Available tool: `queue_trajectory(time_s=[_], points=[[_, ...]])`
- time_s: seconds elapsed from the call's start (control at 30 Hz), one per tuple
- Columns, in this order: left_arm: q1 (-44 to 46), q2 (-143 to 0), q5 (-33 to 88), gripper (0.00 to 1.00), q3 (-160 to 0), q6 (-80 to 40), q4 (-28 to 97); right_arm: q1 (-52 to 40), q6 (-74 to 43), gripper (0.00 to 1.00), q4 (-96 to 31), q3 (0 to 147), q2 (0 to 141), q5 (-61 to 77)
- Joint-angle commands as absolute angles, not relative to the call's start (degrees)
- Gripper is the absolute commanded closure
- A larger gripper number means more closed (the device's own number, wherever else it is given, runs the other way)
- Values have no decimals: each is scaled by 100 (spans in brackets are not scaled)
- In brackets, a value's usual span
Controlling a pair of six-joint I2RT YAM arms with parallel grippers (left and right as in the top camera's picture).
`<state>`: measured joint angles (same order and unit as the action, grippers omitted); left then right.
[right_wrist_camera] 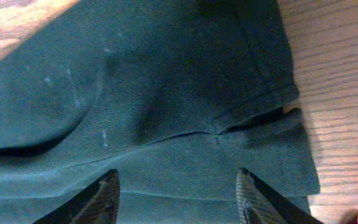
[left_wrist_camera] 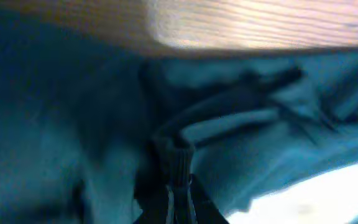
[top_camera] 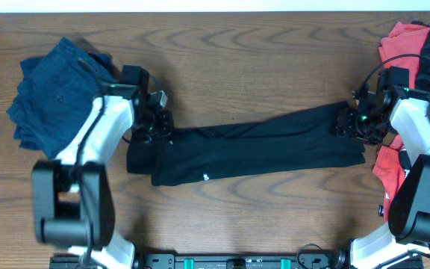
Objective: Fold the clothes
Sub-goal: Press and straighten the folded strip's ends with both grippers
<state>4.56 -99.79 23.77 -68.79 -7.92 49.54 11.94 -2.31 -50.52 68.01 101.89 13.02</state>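
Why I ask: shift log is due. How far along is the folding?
Looks done: the blue garment, seemingly folded at far left. In hand: the dark garment stretched across the middle, the left gripper at one end, the right gripper open over the other. Left: the red-and-dark pile at far right.

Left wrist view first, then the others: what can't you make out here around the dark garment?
- Left wrist: blurred and dim, so whether the left pincer is open or shut on the dark garment cannot be told.
- Overhead: the red garment is cut off by the right edge.
- Right wrist: the right pincer is open over the dark garment; whether its tips touch it cannot be judged from this angle.
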Motion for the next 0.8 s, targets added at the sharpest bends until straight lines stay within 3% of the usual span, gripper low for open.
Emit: queue_trajectory(time_s=[0.0,0.2,0.5,0.53,0.57,0.6,0.77], points=[[392,-9411,2281,94,-6858,-910,5127,1140,-143,41,-5041,6757,10088,1205],[395,-9336,1308,94,-6834,-1343,5583,1140,-143,41,-5078,6757,10088,1203],[392,-9345,792,94,-6366,-1533,5561,1140,-143,41,-5098,6757,10088,1203],[392,-9345,784,85,-6316,-1531,5531,1140,-143,41,-5098,6757,10088,1203],[392,-9345,784,65,-6294,-1531,5516,1140,-143,42,-5100,6757,10088,1203],[392,-9345,779,57,-6294,-1529,5513,1140,-143,41,-5107,6757,10088,1199],[392,-9327,764,49,-6364,-1529,5393,1140,-156,41,-5236,6757,10088,770]])
